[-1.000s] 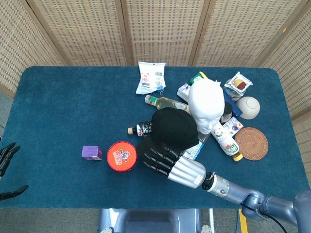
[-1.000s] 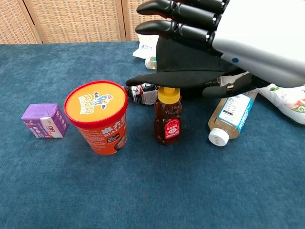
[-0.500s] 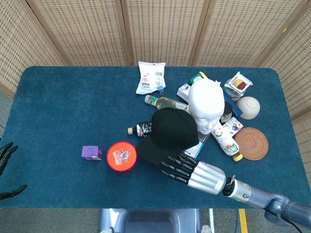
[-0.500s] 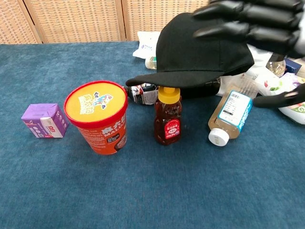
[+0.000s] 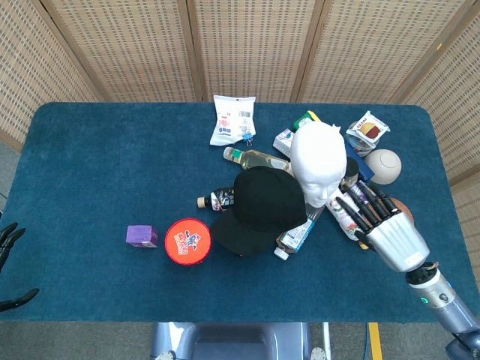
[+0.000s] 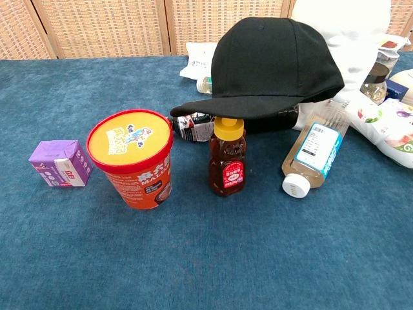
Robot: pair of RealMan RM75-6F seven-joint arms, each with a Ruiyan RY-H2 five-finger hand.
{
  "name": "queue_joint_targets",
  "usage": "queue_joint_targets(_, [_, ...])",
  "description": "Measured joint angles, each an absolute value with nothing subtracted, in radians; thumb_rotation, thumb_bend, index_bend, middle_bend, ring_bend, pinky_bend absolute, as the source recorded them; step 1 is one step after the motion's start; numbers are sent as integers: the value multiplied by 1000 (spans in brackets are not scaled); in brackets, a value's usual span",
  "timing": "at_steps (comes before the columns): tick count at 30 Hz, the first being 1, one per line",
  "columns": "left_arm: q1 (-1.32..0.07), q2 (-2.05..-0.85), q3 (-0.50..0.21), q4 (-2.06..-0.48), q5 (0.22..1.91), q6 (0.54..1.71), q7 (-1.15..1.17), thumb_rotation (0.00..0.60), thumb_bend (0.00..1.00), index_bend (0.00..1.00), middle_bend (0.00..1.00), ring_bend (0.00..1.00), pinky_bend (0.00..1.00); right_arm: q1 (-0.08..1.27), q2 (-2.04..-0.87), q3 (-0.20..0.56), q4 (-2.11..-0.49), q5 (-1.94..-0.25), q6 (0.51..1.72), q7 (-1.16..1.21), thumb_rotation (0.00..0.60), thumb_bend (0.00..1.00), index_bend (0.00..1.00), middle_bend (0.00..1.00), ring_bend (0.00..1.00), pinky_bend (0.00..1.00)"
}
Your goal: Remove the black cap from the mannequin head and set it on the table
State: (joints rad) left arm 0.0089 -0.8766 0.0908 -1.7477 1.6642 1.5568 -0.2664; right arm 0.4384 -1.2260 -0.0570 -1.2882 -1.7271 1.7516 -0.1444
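The black cap (image 5: 264,206) sits off the white mannequin head (image 5: 319,160), just beside it, its brim resting on a honey bottle (image 6: 227,157) seen only in the chest view. Only the head view shows the right hand (image 5: 384,223), released with fingers spread; the left hand is open and empty.

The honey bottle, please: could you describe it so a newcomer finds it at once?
Start at the black cap mid-table. Under its brim stands a small amber bear-shaped honey bottle, right of the orange-lidded red cup. It has a yellow cap.
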Motion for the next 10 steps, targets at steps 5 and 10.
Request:
queue_joint_targets(5, [20, -888, 91, -1731, 1663, 1573, -241, 600, 120, 0, 0, 0, 121, 327, -1198, -46, -1378, -1561, 1671, -124, 600, 0, 0, 0, 1, 82])
queue_joint_targets(10, [30, -916, 85, -1706, 1661, 1591, -190, 600, 113, 0, 0, 0, 108, 269, -1172, -59, -1446, -1519, 1614, -86, 600, 0, 0, 0, 0, 75])
